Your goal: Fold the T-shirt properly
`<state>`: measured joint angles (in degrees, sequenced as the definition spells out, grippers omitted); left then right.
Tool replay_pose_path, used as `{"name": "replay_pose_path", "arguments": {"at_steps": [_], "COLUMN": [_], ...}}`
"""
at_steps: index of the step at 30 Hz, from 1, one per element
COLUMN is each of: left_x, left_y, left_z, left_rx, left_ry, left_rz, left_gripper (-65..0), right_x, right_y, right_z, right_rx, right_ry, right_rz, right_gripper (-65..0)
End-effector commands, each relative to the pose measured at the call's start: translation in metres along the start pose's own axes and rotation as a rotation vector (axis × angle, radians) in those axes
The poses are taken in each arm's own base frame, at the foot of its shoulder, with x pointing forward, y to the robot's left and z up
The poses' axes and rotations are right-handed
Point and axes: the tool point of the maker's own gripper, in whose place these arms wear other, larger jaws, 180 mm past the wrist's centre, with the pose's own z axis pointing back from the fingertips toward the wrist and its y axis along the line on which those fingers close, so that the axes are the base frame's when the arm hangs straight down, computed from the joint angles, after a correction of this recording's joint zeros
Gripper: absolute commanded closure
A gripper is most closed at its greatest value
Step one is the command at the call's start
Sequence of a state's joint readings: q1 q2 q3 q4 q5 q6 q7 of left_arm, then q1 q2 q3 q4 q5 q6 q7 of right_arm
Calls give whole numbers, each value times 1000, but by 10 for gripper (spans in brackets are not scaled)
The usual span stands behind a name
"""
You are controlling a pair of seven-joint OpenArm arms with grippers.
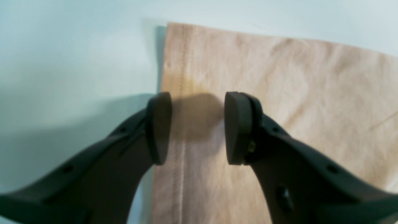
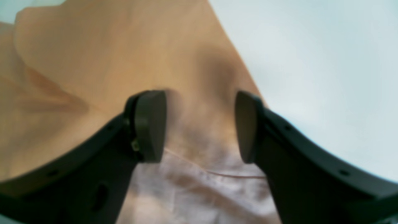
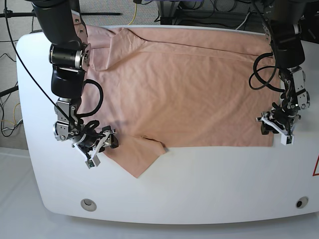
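Spread stage, no fold made. I see the T-shirt (image 3: 184,89) lying flat and open across the white table (image 3: 209,184), one sleeve pointing toward the near edge. My right gripper (image 3: 99,144) sits low over that sleeve area, jaws parted, nothing pinched between the pads. My left gripper (image 1: 197,127) straddles the stitched hem at the near corner, jaws likewise apart and empty. I judge every fold remains ahead

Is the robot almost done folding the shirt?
Not nearly. Done: the T-shirt lies spread on the table, no tidy fold showing. In hand: the left gripper hangs open over the hem, the right gripper open over a sleeve. Left: grabbing and all the folding.
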<state>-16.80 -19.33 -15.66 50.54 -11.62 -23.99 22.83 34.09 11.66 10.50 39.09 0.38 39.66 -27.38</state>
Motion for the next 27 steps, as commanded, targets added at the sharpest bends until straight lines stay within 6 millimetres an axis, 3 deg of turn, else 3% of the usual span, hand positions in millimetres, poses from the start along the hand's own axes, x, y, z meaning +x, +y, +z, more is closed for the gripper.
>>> {"name": "replay_pose_path", "arguments": {"at_steps": [1,21,23,27], "left_x": [19,20,20,19], "left_y": [6,8,9,12], "left_z": [3,5,5,5], "left_rx": [9,14,16,23], "left_ry": [-45,-45,-46,-45], "left_rz": [-10,-15,-15,-17], "left_gripper": [-262,-258,-258,-256], "right_x": [29,21,21,20], "right_y": [-4,-3,-1,1], "right_z": [6,2,1,0], "right_rx": [-3,-1,3,2], "right_ry": [-66,-42,-45,-41], "right_rz": [16,20,22,37], "right_gripper": [-339,-326,-313,-229]}}
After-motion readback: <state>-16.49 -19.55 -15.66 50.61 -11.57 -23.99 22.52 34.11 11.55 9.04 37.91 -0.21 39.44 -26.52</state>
